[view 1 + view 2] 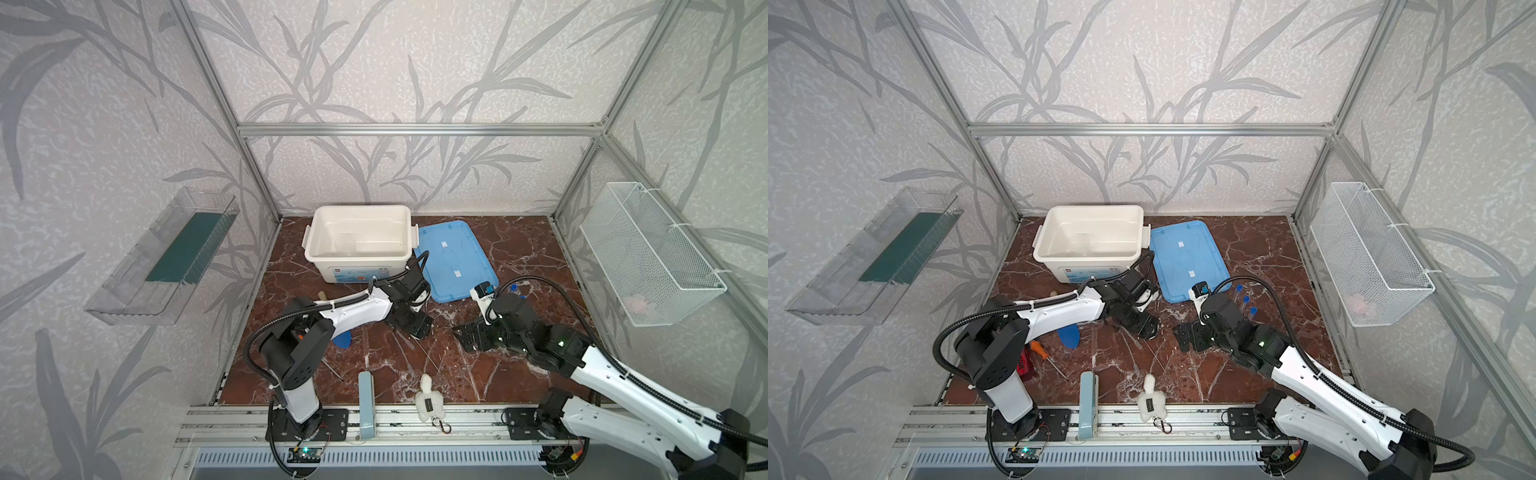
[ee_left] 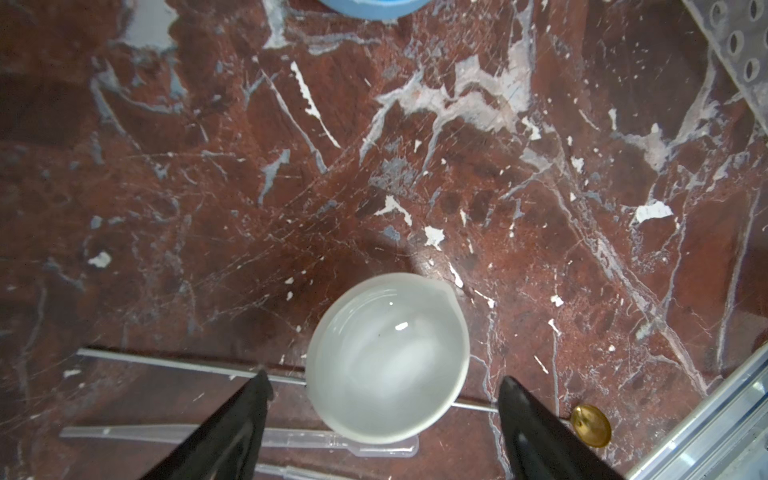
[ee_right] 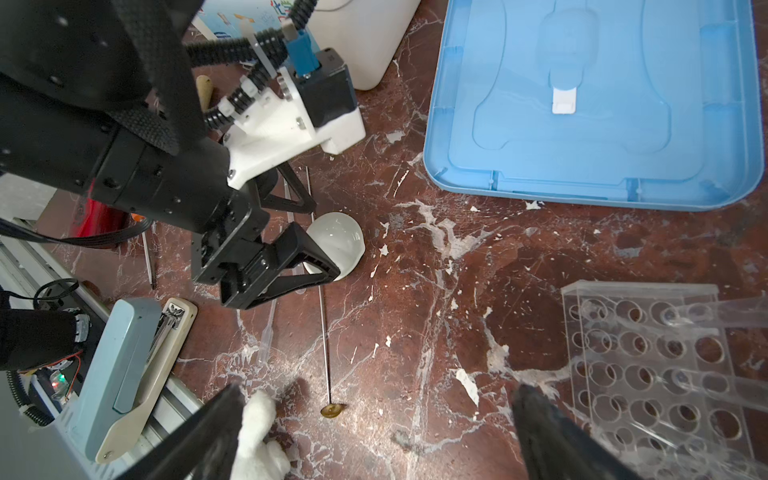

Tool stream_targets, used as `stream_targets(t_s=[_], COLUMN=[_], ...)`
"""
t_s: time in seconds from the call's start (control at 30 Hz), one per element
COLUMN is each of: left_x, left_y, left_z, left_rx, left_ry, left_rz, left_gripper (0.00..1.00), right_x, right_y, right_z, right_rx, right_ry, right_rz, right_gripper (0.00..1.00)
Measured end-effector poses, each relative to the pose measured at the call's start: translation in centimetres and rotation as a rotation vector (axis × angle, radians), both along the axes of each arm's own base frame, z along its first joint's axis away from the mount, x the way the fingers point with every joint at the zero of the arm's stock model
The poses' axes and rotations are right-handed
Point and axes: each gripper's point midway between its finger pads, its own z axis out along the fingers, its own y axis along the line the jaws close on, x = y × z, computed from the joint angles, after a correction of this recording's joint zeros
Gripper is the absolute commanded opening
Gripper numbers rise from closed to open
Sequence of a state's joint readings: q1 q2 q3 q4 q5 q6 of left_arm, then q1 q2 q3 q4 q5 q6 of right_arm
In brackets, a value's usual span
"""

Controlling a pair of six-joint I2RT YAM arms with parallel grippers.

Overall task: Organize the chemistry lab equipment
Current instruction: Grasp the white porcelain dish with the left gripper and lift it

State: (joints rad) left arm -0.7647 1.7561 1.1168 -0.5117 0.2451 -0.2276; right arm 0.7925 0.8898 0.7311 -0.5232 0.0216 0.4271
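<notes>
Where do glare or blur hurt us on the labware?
Left wrist view: small glint on the white dish, tube rack corner soft. Right wrist view: tube rack low-contrast on marble, plush toy blurred. In a top view: clear beaker nearly vanishes inside the white bin.

We're running two arms, left arm (image 1: 357, 309) and right arm (image 1: 598, 374): white shell links, black joint housings with screw holes. Black corrugated conduit (image 3: 232, 48) loops along each, zip-tied. Black tapered fingers (image 2: 232, 436). Green LEDs (image 1: 561, 343) lit on right arm's joints. White wrist bracket (image 3: 274, 124), blue plug (image 3: 301, 52).
</notes>
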Motion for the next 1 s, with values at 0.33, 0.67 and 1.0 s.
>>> stream_targets(t_s=[0.33, 0.67, 1.0], left_x=[0.3, 0.1, 0.3], left_y=[-0.3, -0.3, -1.0], left_z=[-0.7, -1.8, -2.0], left_rx=[0.008, 0.036, 0.049], left_ry=[0.003, 0.015, -0.001], left_rz=[-0.01, -0.02, -0.035], left_gripper=[0.87, 0.87, 0.85], right_x=[0.0, 0.1, 0.3], right_y=[-0.1, 0.0, 0.1], right_z=[-0.7, -1.2, -1.3], right_rx=[-0.017, -0.025, -0.022], right_ry=[0.011, 0.019, 0.016], right_rz=[-0.003, -0.004, -0.004], right_gripper=[0.99, 0.99, 0.99])
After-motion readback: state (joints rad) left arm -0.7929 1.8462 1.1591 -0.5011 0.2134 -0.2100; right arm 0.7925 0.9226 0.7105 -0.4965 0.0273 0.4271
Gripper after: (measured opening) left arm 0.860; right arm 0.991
